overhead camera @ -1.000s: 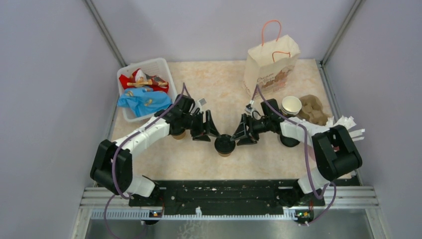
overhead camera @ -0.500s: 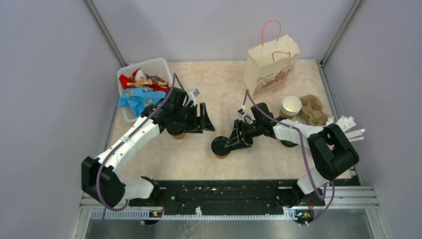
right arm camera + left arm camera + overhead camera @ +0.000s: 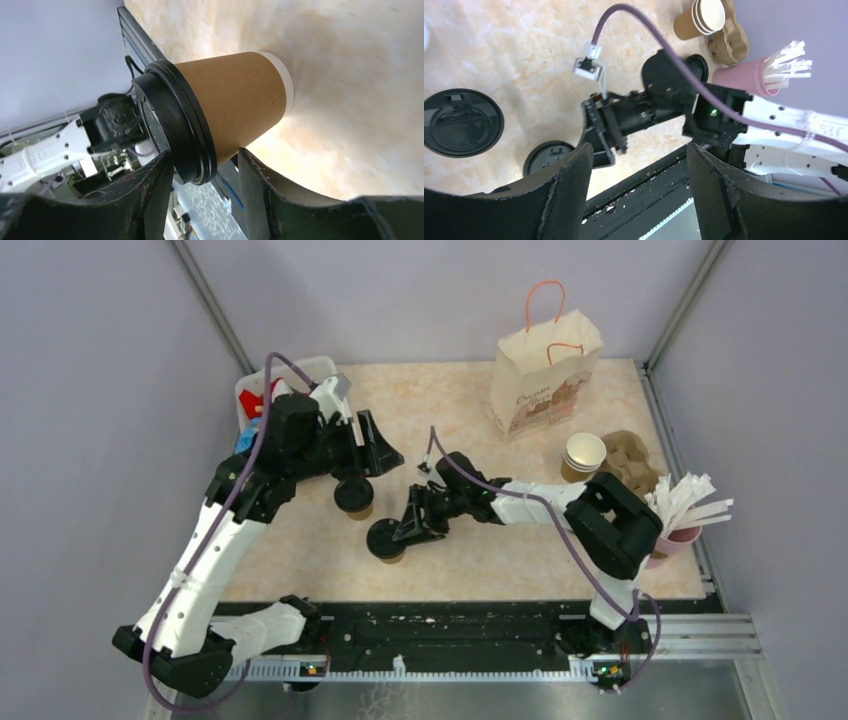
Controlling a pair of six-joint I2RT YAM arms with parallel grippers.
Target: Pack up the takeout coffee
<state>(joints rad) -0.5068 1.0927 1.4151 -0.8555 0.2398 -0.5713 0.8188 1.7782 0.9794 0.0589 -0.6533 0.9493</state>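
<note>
Brown paper cup with a round black plastic lid (image 3: 386, 540) is clasped by the right gripper (image 3: 400, 530), well front-left of the white paper bag (image 3: 545, 375). A second lidded brown cup (image 3: 353, 496) is seen beside it. The left gripper (image 3: 639, 155) is held spread, empty.

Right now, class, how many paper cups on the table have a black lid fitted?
2. One lidded cup stands mid-table, left of centre; the other lidded cup is held between the right end effector's fingers. The stacked cups are unlidded; more may be hidden from view.
</note>
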